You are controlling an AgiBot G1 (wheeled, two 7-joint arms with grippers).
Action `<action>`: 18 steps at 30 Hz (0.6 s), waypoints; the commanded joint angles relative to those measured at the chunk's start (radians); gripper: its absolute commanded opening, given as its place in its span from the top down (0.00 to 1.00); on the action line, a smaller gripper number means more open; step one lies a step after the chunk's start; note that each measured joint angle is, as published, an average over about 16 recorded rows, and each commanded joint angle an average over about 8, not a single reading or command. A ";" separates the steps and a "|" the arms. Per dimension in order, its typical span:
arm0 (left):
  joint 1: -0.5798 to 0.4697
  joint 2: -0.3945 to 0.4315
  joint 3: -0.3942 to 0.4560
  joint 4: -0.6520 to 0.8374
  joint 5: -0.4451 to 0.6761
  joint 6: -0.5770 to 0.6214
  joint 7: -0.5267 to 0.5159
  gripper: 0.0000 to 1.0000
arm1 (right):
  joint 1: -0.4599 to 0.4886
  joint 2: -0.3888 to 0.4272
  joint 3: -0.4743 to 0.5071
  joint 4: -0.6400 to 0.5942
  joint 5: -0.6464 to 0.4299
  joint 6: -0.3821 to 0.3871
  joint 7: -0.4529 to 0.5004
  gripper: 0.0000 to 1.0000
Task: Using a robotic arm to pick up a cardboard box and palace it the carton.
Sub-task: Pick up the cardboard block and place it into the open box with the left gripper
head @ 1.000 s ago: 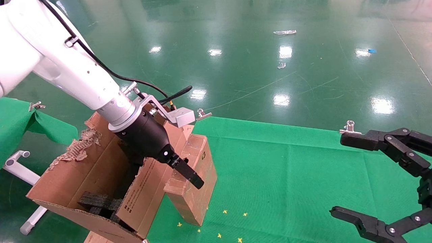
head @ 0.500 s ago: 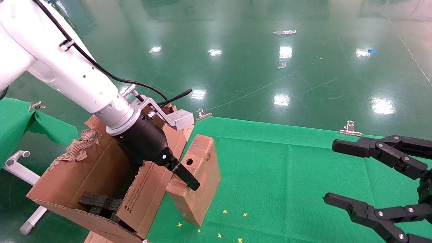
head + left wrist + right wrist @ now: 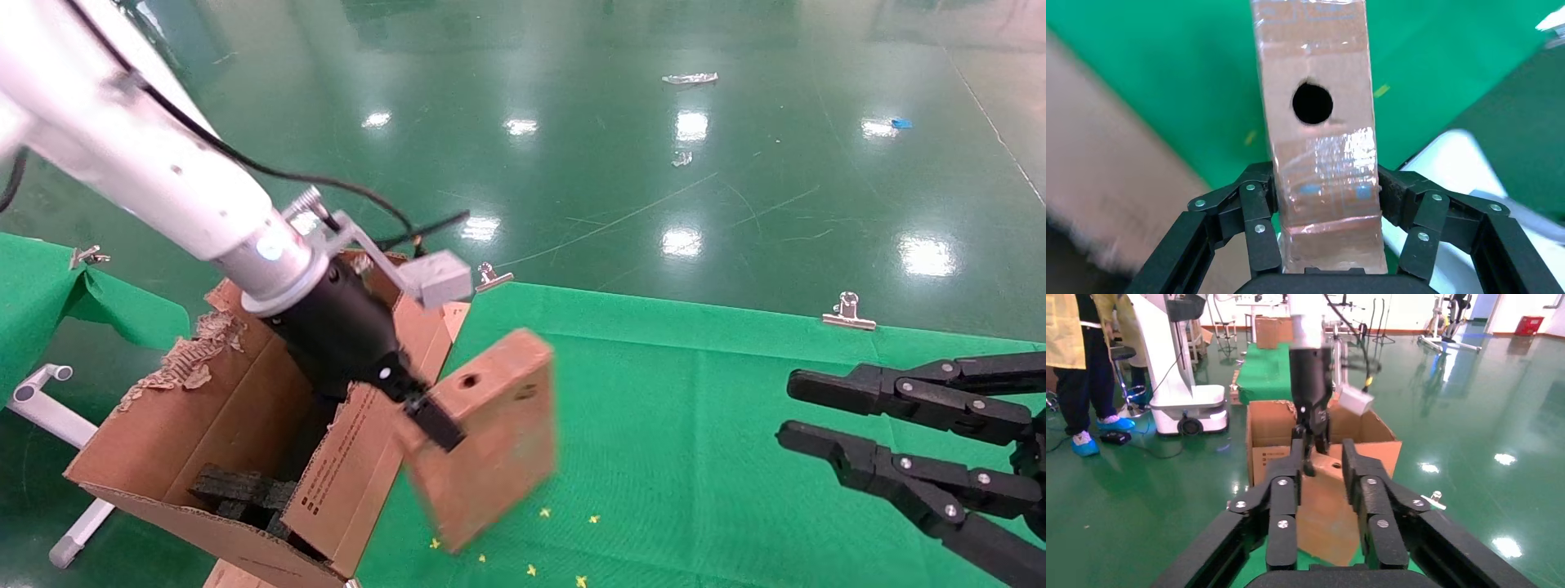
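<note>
At centre-left of the head view, the cardboard box (image 3: 490, 437) is held tilted in the left gripper (image 3: 429, 418) above the green cloth (image 3: 695, 425), beside the carton (image 3: 245, 425) flap. At lower right, the right gripper (image 3: 809, 412) is seen narrowly parted, holding nothing.

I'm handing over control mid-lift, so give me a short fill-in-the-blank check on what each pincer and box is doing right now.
1. The left pincer is shut on the small reddish-brown cardboard box, whose narrow face has a round ____.
2. The box hangs tilted above the ____ cloth-covered table.
3. The large brown corrugated carton with tall flaps holds black ____ pieces.
4. The right pincer holds ____.

Missing words: hole; green; foam; nothing
</note>
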 commanded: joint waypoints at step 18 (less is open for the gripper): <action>-0.194 -0.270 -0.124 0.258 0.024 -0.071 0.382 1.00 | 0.000 0.000 -0.001 0.000 0.001 0.001 -0.001 1.00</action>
